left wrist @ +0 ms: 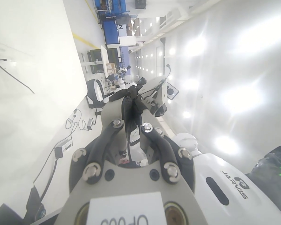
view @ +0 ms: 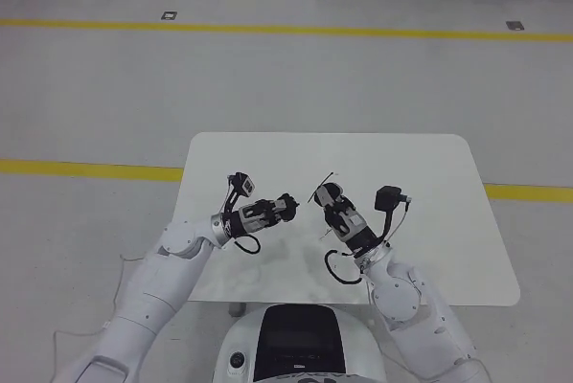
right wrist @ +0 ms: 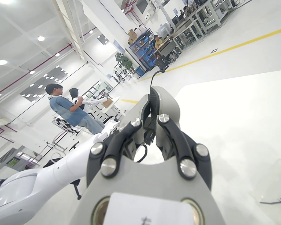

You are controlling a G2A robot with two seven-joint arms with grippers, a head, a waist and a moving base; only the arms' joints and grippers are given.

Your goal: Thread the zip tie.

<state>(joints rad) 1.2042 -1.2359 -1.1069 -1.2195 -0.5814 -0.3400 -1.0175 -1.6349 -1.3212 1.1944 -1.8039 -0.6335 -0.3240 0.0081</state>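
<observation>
A thin black zip tie [view: 322,188] sticks up and out from my right gripper [view: 323,201], which hangs over the middle of the white table [view: 411,163]. In the right wrist view that gripper [right wrist: 152,92] is shut on the zip tie [right wrist: 153,78], whose free end curves away to a small head. My left gripper [view: 288,205] hangs just left of it, tip facing the right one across a small gap. In its own view the left gripper [left wrist: 130,94] is shut; something dark sits at its tips that I cannot make out.
A second black zip tie [left wrist: 14,76] lies on the table by a clear plastic sheet, and it shows again as a zip tie [right wrist: 274,202] near my right arm. Yellow lines cross the floor around the table. People stand far off in the room.
</observation>
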